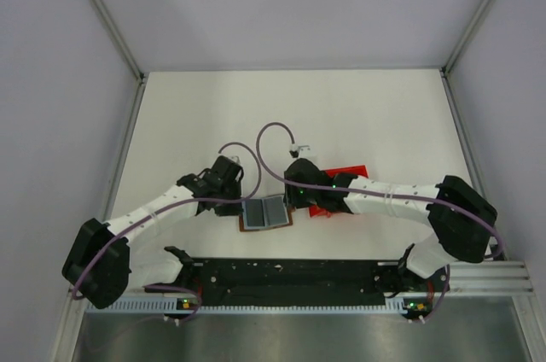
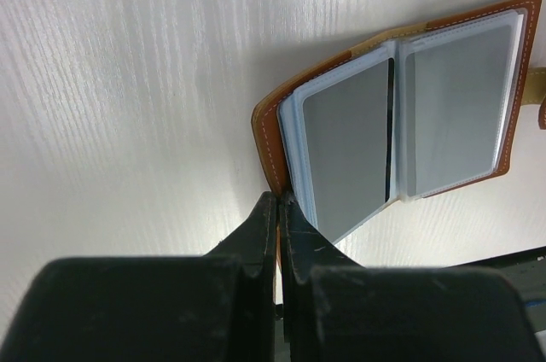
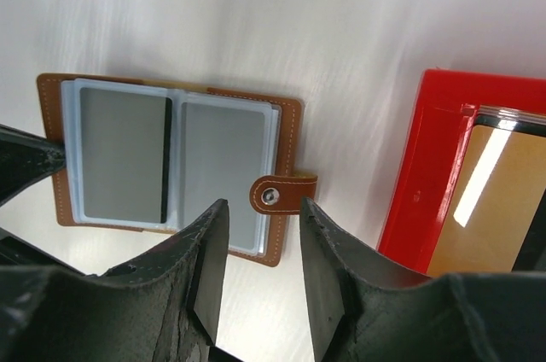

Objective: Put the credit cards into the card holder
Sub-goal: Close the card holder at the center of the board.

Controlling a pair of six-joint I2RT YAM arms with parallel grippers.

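While my left gripper [image 2: 277,201] is pressed together, it pinches the left edge of the brown cover of the card holder [image 2: 266,136]. My fingers meet there with only the thin cover between them. From this edge the card holder lies open and flat on the table [image 1: 341,106], and its clear plastic sleeves [image 2: 294,127] face up. Two grey cards [image 2: 345,140] sit in the sleeves, one in the left page and one in the right page, side by side with a narrow dark gap between them. My right gripper [image 3: 263,208] hangs over the right edge of the card holder with the jaws partly spread. Between its fingertips I see the small brown snap tab [image 3: 281,195] with its metal button, which sticks out from the right edge of the cover. I cannot tell if my fingers touch the tab or the cover. Just to the right of the card holder, apart from it, stands a red box [image 3: 418,174], and an orange-yellow card [image 3: 478,208] lies inside it under a bright reflection. From above, the card holder is close to the near edge of the table, about in the middle of this edge, between my two arms. The red box is a little farther from the near edge and is partly hidden under my right arm.
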